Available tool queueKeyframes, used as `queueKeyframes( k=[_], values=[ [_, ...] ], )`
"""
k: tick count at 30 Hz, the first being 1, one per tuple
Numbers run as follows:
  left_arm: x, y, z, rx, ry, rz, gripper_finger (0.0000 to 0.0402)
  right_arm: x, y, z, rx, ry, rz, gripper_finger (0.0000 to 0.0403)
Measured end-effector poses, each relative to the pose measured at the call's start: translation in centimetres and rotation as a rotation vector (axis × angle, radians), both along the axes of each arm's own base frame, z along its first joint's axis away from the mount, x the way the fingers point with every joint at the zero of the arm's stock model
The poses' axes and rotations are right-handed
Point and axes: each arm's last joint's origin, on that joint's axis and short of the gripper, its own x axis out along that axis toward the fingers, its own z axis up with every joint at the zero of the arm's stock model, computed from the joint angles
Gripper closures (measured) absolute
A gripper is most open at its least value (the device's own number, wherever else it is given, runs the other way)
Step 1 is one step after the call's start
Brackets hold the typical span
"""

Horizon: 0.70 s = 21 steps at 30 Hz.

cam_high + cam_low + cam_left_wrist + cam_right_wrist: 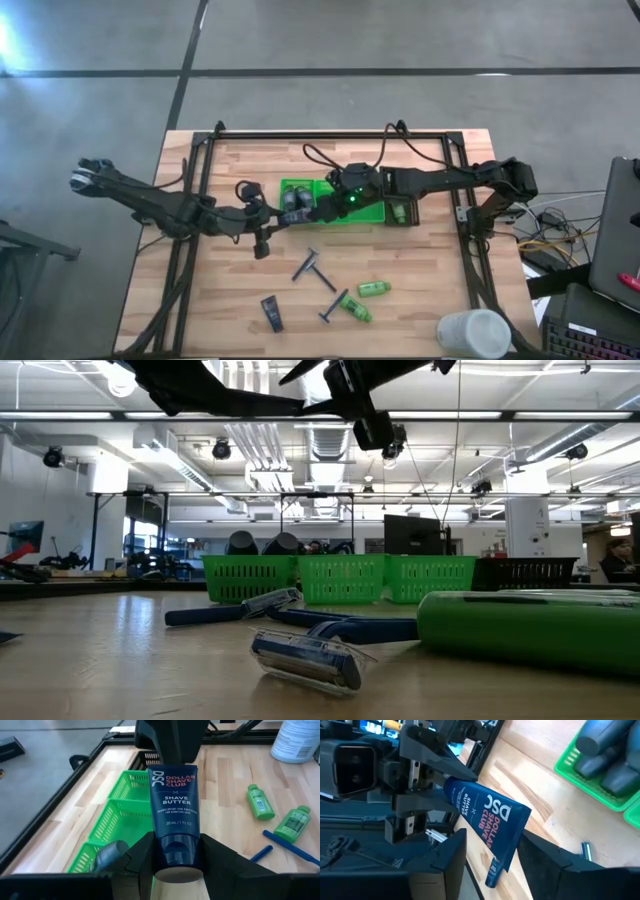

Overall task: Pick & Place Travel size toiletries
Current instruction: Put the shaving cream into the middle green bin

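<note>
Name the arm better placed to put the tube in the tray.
Likely right: the right gripper, open, straddles the tube above the tray; the left gripper holds its cap end.

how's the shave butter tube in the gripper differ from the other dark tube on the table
The held tube is off the table, clamped at its cap end by the left gripper, with the right gripper at its flat end. The loose tube lies flat on the wood near the front edge, touched by neither gripper. The held tube hangs above the green tray; the loose one lies apart from it. Both are dark, flat travel tubes.
</note>
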Motion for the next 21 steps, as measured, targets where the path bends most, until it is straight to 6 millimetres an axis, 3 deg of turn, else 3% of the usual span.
queueKeyframes(
  k=[7,12,21],
  values=[
    [0.1,0.0,0.1,0.007,-0.009,-0.002,0.0259,0.0,-0.1,-0.1,-0.041,-0.002,0.010,0.0315],
    [0.0,0.0,-0.3,-0.029,0.018,0.010,0.0217,0.0,-0.2,0.0,-0.086,-0.011,0.003,0.0383],
    [-0.8,0.5,-3.2,-0.044,0.180,0.155,0.0125,-1.2,-1.7,-1.6,-0.196,0.212,-0.063,0.0394]
  ],
)
